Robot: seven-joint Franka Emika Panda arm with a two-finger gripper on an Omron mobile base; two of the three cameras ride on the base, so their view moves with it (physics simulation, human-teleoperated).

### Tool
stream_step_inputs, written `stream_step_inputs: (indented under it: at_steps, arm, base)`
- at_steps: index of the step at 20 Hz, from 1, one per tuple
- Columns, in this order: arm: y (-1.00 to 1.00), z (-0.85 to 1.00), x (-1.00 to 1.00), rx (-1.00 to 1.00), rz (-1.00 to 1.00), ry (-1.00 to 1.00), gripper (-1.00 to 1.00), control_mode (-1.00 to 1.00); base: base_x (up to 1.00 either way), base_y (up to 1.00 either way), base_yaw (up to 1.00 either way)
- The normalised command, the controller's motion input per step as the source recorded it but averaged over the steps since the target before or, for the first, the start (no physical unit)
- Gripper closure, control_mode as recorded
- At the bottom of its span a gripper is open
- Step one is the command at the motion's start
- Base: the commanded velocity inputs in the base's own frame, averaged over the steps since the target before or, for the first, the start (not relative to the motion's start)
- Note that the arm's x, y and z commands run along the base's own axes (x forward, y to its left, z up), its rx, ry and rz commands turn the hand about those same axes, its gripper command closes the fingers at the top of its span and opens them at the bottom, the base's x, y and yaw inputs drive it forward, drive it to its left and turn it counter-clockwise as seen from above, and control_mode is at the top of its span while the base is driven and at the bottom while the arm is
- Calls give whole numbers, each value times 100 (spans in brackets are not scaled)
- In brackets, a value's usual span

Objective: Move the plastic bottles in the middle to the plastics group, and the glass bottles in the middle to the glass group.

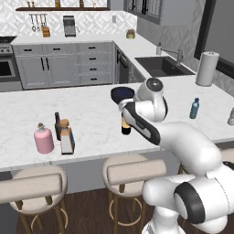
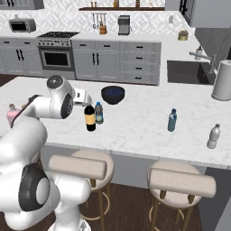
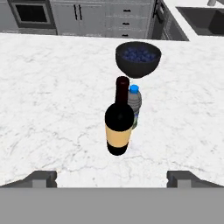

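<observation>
Fingertips (image 3: pixel 43 178) are sitting wide apart at the bottom of the hand view, nothing between them, so the gripper (image 3: pixel 112 178) is spread and holding nothing. It is hanging above the marble island counter (image 3: pixel 52 109), aimed at the wine bottle.

Wine bottle (image 3: pixel 119 118) is standing upright on the counter just ahead of the gripper: dark glass, orange-yellow label, apart from the fingers. Just behind it, overlapping it in the hand view, a small grey plastic bottle with blue cap (image 3: pixel 134 103) is standing upright; can't tell if the two are touching. In the right base view that pair is showing in mid-counter, wine bottle (image 2: pixel 90 118) in front, plastic bottle (image 2: pixel 99 113) behind.

Further back, a dark bowl (image 3: pixel 138 57) with blue contents is resting on the counter.

Glass group is sitting at the counter's left end in the left base view: squat pink bottle (image 1: pixel 44 139), slim dark brown bottle (image 1: pixel 58 125), and the squarish pale bottle with blue label (image 1: pixel 67 137) standing just beside them, in front of the brown one.

At the right end, the small see-through blue water bottle (image 2: pixel 172 120) is standing upright, well apart from the wine bottle. A clear bottle (image 2: pixel 214 136) is standing nearer the right edge, and a paper towel roll (image 2: pixel 223 80) is standing further back.
</observation>
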Motion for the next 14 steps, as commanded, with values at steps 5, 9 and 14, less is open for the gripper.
stream_step_inputs:
  at_steps: [5, 9, 14]
  arm:
    - [-33, 0, 6, 9, 2, -7, -100, -100]
    - [-10, 0, 22, 2, 2, -6, -100, -100]
    - [0, -3, 23, 0, 1, -2, -100, -100]
  base:
    - [0, 0, 0]
    - [0, 0, 0]
    - [0, 0, 0]
